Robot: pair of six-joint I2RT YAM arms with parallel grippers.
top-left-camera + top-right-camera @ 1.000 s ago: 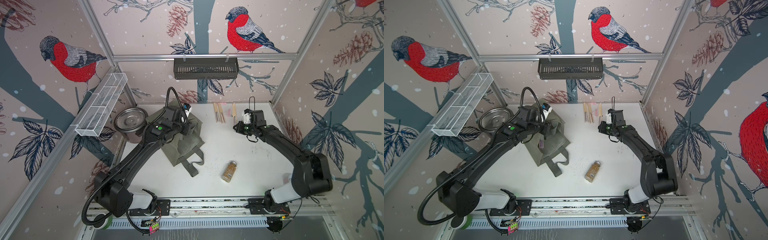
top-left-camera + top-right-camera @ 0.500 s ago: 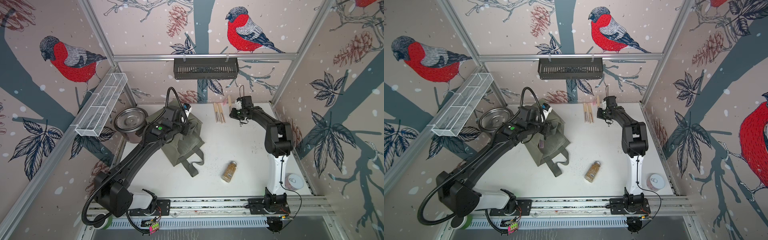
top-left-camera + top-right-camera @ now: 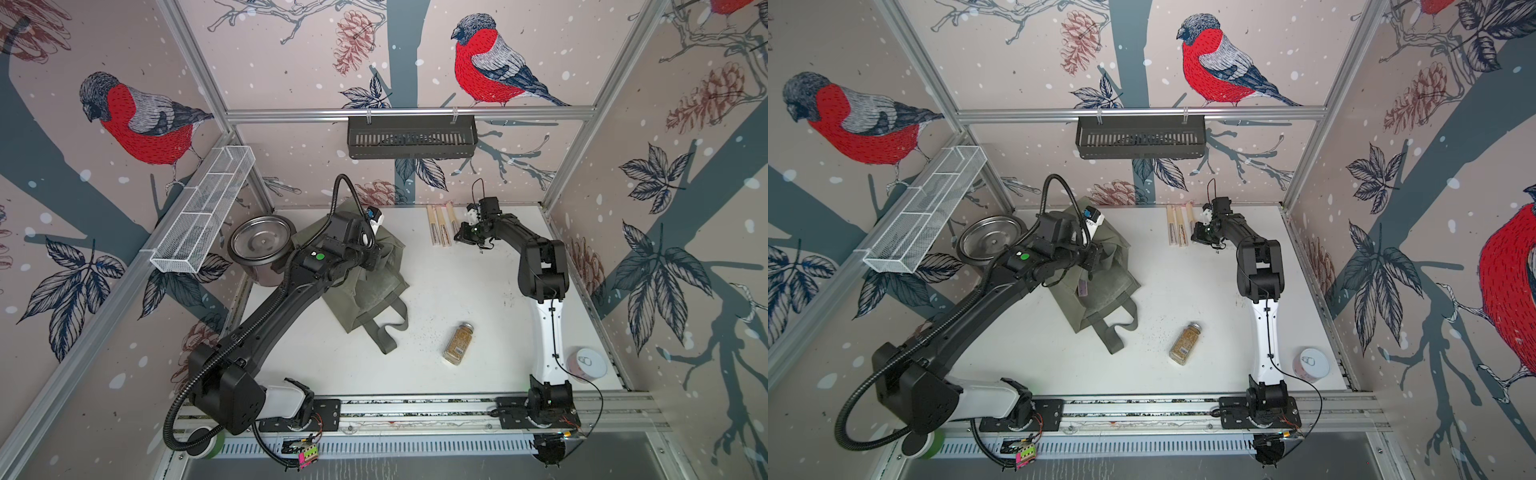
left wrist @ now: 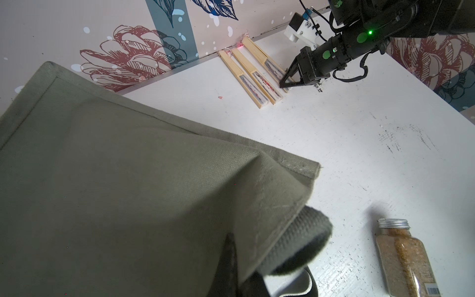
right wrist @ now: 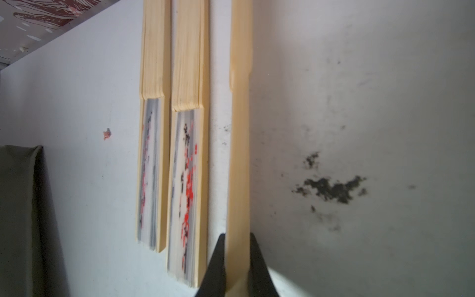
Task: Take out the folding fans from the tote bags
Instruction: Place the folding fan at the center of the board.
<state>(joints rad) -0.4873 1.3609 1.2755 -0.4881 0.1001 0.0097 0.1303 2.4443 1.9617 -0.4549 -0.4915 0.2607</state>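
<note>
Pink wallpapered walls (image 3: 270, 62) printed with red-breasted bullfinches (image 3: 486, 70), pine cones (image 3: 353, 41) and dark branches, aluminium frame bars (image 3: 407, 111) at the corners, black slotted basket (image 3: 411, 137) hanging on the back bar, white wire tray (image 3: 203, 208) on a side bar, scuffed white tabletop (image 3: 457, 291) under even light

I see a round steel pot (image 3: 261, 245) at the far left corner of the table (image 3: 457, 282). A glass spice jar (image 3: 458, 344) lies on its side mid-table among scattered specks. A pull-tab can (image 3: 587, 363) stands near the right edge.
</note>
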